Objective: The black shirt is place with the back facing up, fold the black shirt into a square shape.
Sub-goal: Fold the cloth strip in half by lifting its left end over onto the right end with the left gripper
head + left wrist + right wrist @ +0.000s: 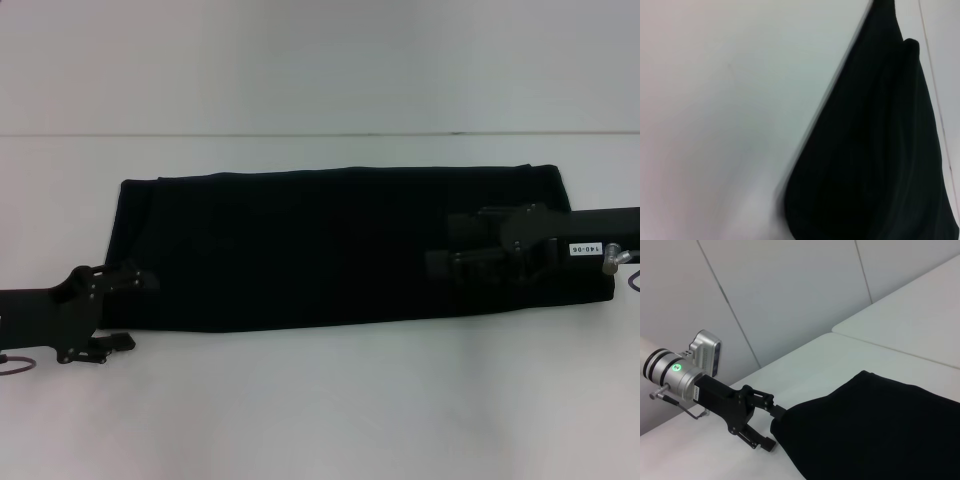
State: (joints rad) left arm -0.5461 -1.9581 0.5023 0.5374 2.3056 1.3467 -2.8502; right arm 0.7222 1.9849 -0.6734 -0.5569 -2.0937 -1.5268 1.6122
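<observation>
The black shirt point(300, 250) lies flat on the white table point(320, 410) as a long band running left to right, with no lettering showing. My left gripper point(125, 312) is open at the shirt's left end, at its near corner. It also shows in the right wrist view point(771, 427), with its jaws spread on either side of the shirt's edge point(880, 430). My right gripper point(455, 245) hovers over the right part of the shirt, fingers apart and holding nothing. The left wrist view shows only shirt fabric point(880, 150) and table.
A seam point(300, 135) crosses the table behind the shirt. A second white table surface point(910, 315) adjoins it, and a grey panelled wall point(790, 285) stands beyond. Bare white table lies in front of the shirt.
</observation>
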